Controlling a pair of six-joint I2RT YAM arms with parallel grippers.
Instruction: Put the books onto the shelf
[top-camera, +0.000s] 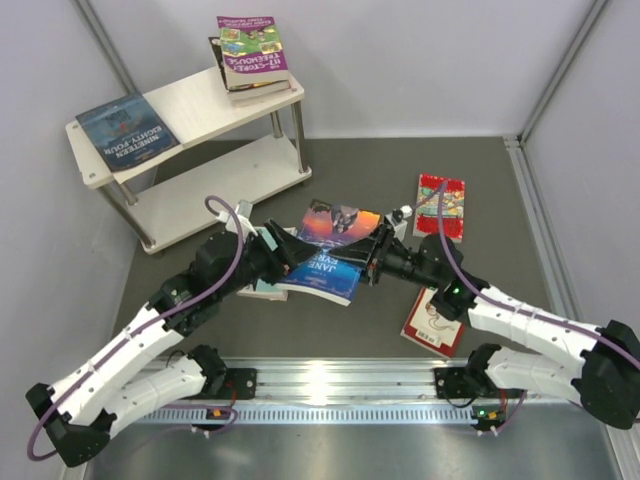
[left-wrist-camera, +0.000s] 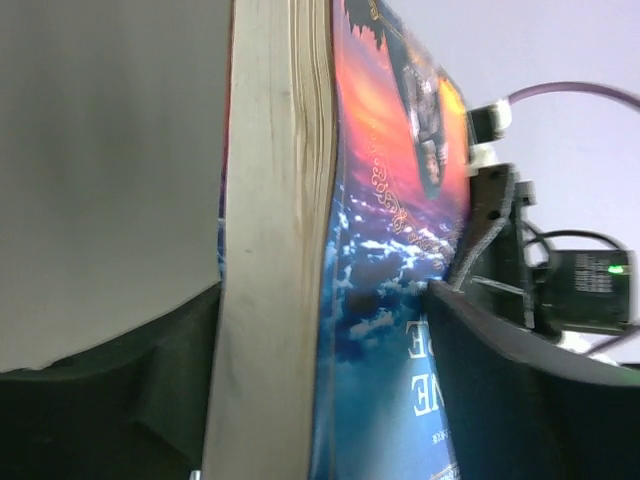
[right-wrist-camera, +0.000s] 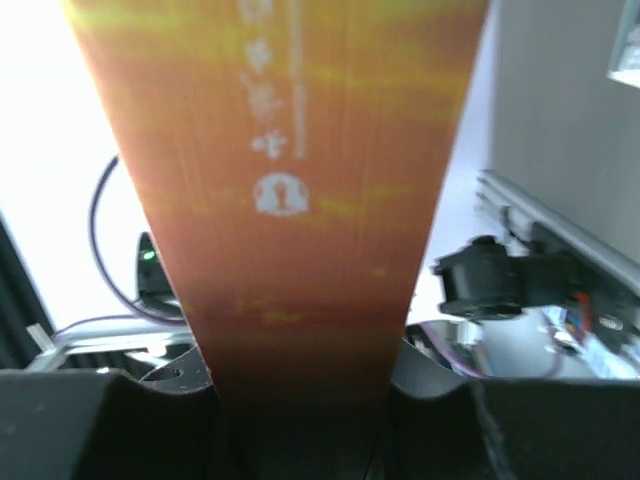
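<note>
A book with a blue sunset cover (top-camera: 335, 245) hangs over the middle of the floor between both arms. My right gripper (top-camera: 372, 258) is shut on its orange spine (right-wrist-camera: 290, 200), fingers (right-wrist-camera: 440, 395) on either side. My left gripper (top-camera: 282, 250) stands open around the opposite edge. The page block (left-wrist-camera: 275, 300) and cover (left-wrist-camera: 385, 300) sit between its fingers (left-wrist-camera: 500, 380). The shelf (top-camera: 200, 120) stands at the back left. On its top board a blue book (top-camera: 125, 130) lies flat, and a purple-green book (top-camera: 252, 45) tops a small stack.
A red book (top-camera: 440, 205) lies flat at the right. A maroon book with a white panel (top-camera: 432, 325) lies partly under my right arm. A pale book's edge (top-camera: 266, 290) shows beneath my left gripper. The shelf's lower board (top-camera: 215, 180) is bare. Walls close in on both sides.
</note>
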